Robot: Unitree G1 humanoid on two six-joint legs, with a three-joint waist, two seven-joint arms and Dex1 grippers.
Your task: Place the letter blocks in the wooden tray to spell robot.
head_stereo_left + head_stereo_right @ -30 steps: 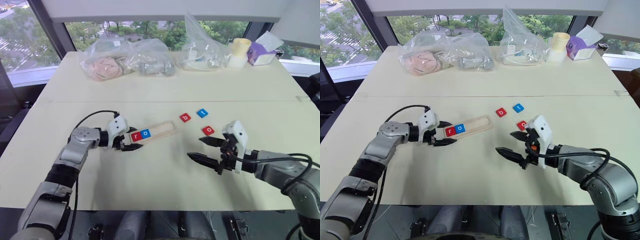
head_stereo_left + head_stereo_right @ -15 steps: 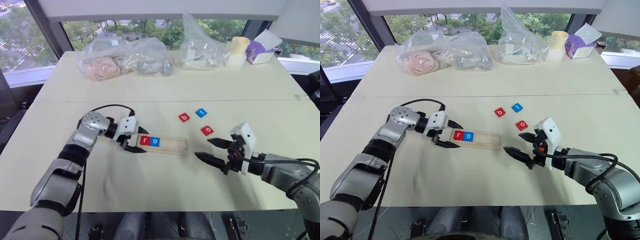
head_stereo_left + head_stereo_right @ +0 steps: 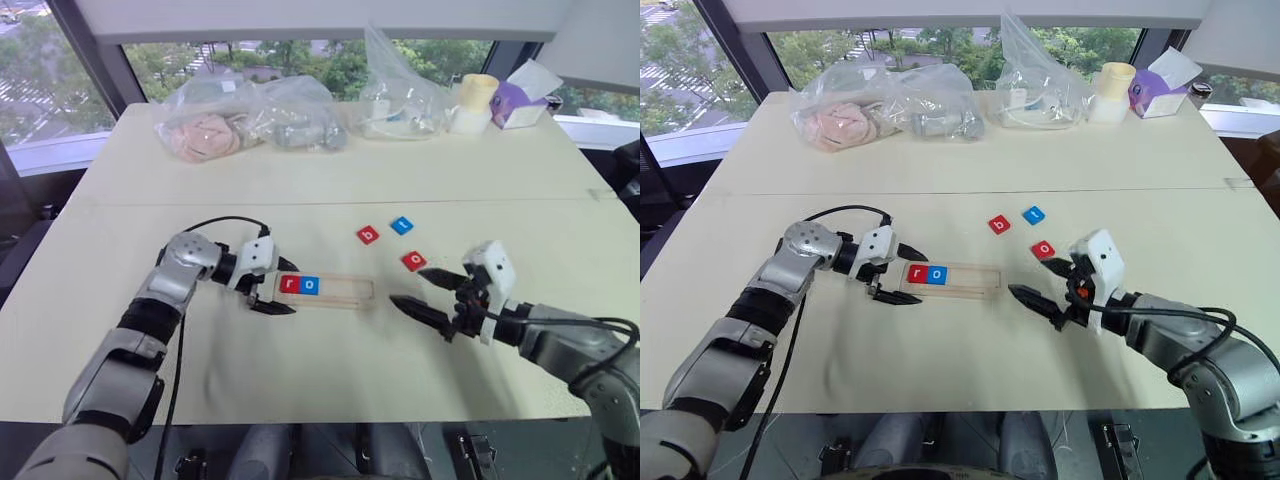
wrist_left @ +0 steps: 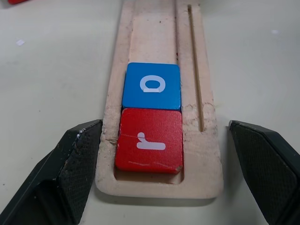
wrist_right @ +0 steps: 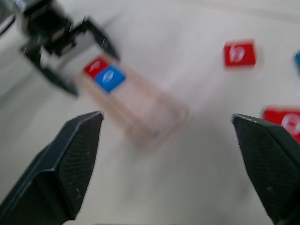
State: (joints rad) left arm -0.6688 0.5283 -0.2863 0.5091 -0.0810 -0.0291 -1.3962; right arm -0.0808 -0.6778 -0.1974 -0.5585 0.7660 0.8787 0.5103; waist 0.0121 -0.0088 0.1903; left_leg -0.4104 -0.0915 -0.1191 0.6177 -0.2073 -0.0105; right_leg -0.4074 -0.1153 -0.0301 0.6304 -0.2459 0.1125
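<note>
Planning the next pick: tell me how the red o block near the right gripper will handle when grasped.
The red o block looks flat and rigid, so it likely won't roll or tip. Lying low on the table, it may slide when nudged. It probably weighs little.

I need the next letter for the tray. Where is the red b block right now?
In the left eye view the red b block lies loose on the table beyond the wooden tray's right end, just left of the blue t block.

Right wrist view is motion-blurred; wooden tray [image 4: 159, 28] cut off in left wrist view.
</note>
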